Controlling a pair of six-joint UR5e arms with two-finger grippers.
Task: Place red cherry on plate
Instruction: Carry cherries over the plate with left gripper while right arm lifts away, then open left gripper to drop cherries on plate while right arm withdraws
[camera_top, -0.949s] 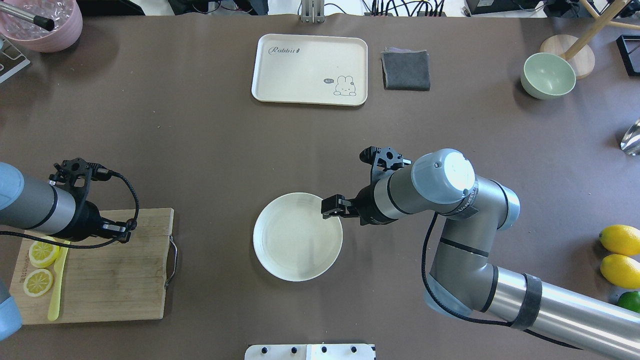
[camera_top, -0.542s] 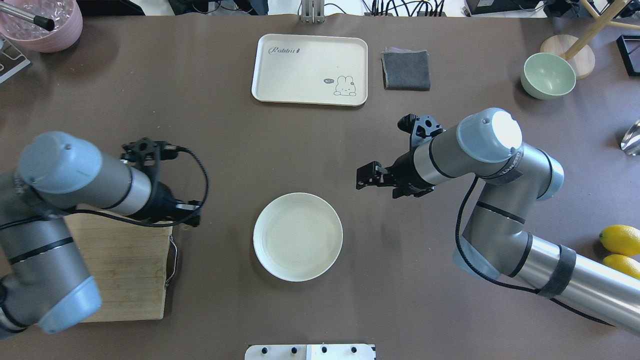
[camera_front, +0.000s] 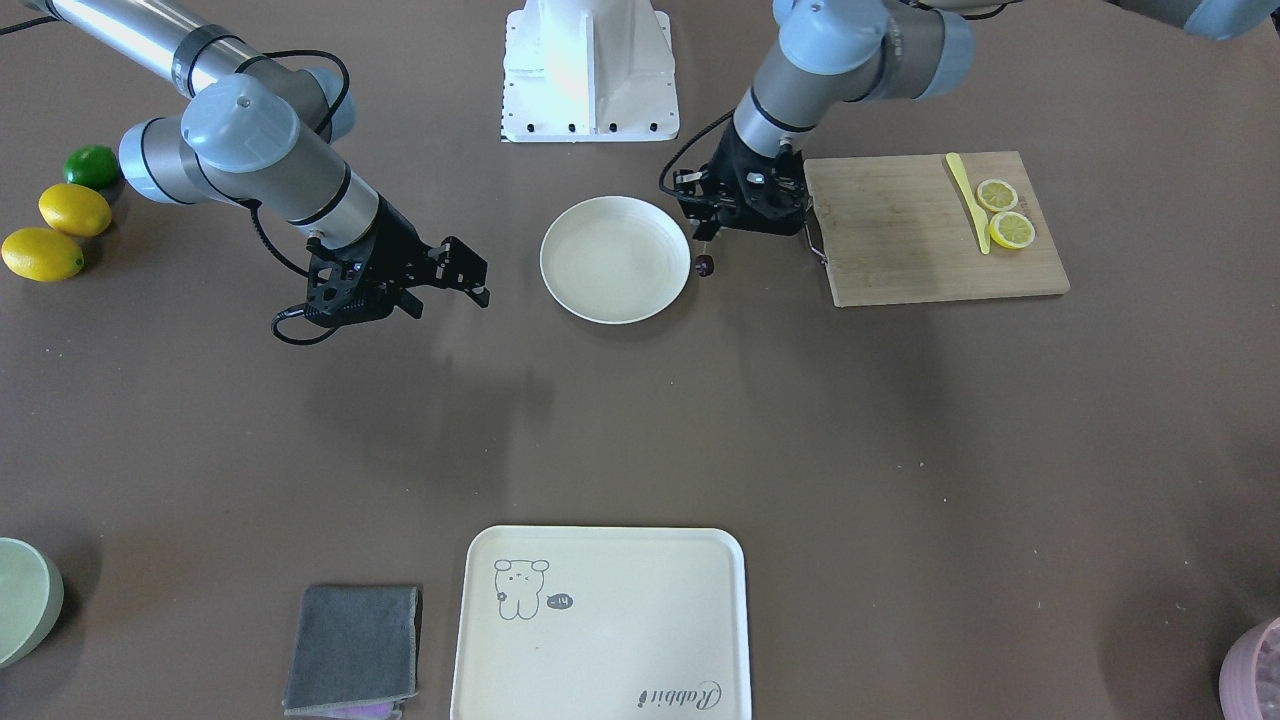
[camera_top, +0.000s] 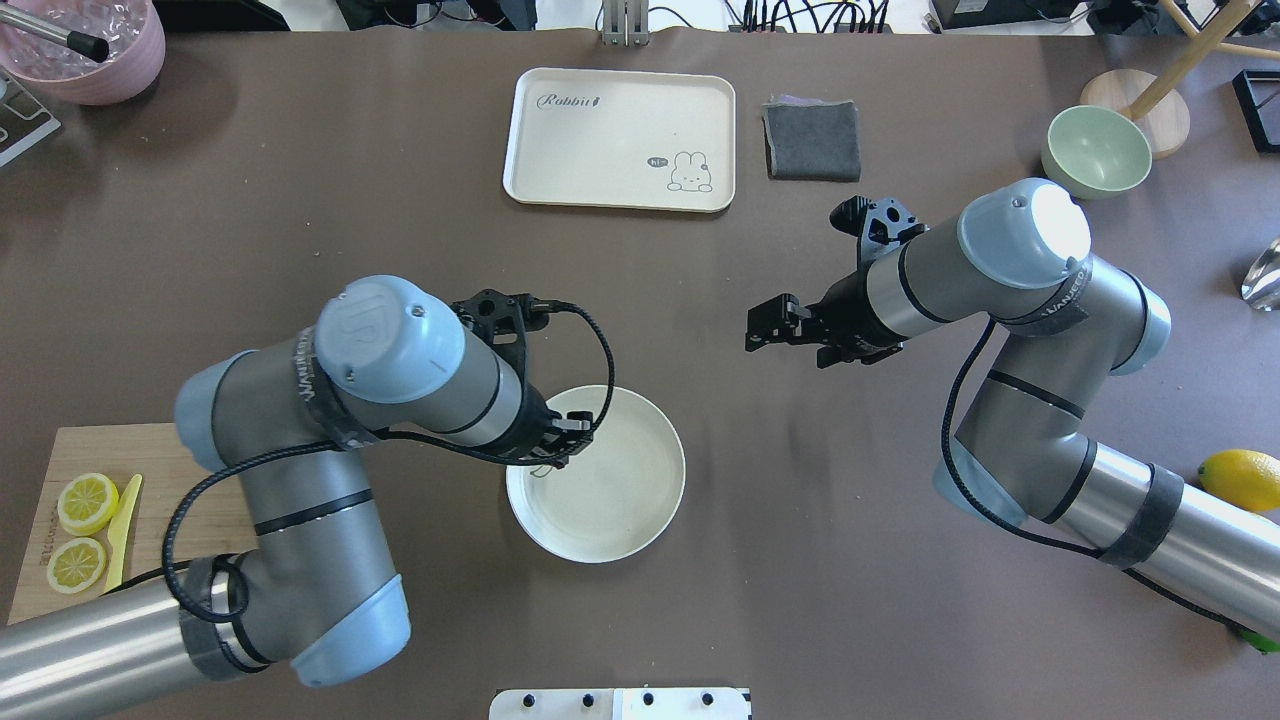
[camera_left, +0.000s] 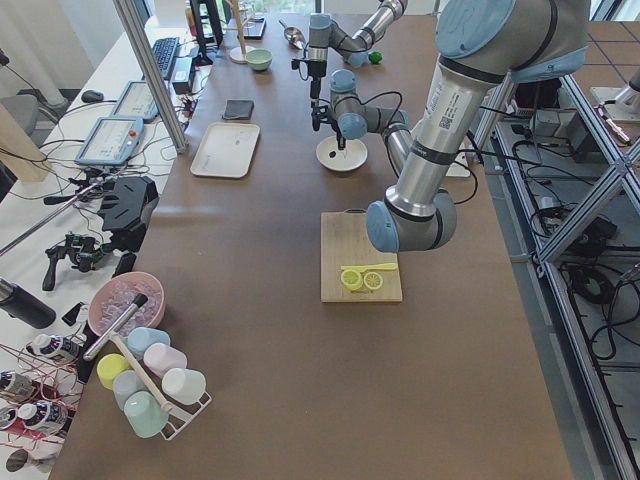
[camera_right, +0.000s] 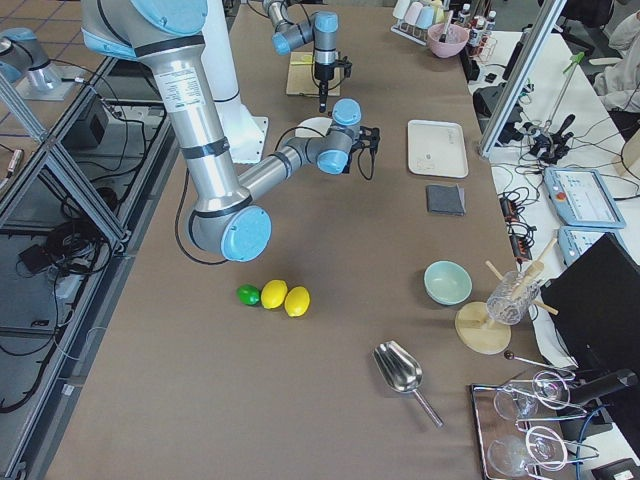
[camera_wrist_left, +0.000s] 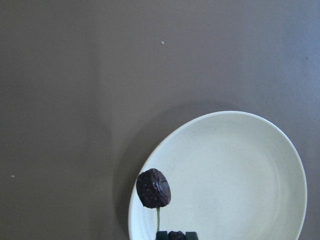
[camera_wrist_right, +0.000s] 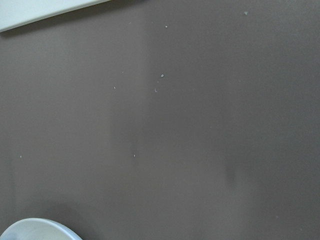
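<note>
The cream-white plate (camera_top: 625, 500) sits at the table's middle. My left gripper (camera_top: 556, 452) hovers over its left rim, shut on the thin stem of the red cherry (camera_wrist_left: 153, 188). The dark round fruit dangles below the fingertips, just above the plate's edge (camera_wrist_left: 150, 165). From the front view the cherry (camera_front: 705, 265) hangs right beside the plate (camera_front: 615, 258), under the left gripper (camera_front: 706, 238). My right gripper (camera_top: 765, 328) is open and holds nothing, up and to the right of the plate; in the right wrist view only a sliver of the plate (camera_wrist_right: 30, 229) shows.
A rabbit tray (camera_top: 620, 138), grey cloth (camera_top: 812, 140) and green bowl (camera_top: 1096, 150) lie at the far side. A cutting board (camera_front: 900, 240) carries lemon slices (camera_front: 1005, 212) and a yellow knife. Lemons (camera_front: 58, 228) and a lime (camera_front: 92, 166) sit by the right arm.
My left arm has swung from the cutting board over to the plate's left rim, carrying the cherry. My right gripper has drawn back from the plate, away and to the right.
</note>
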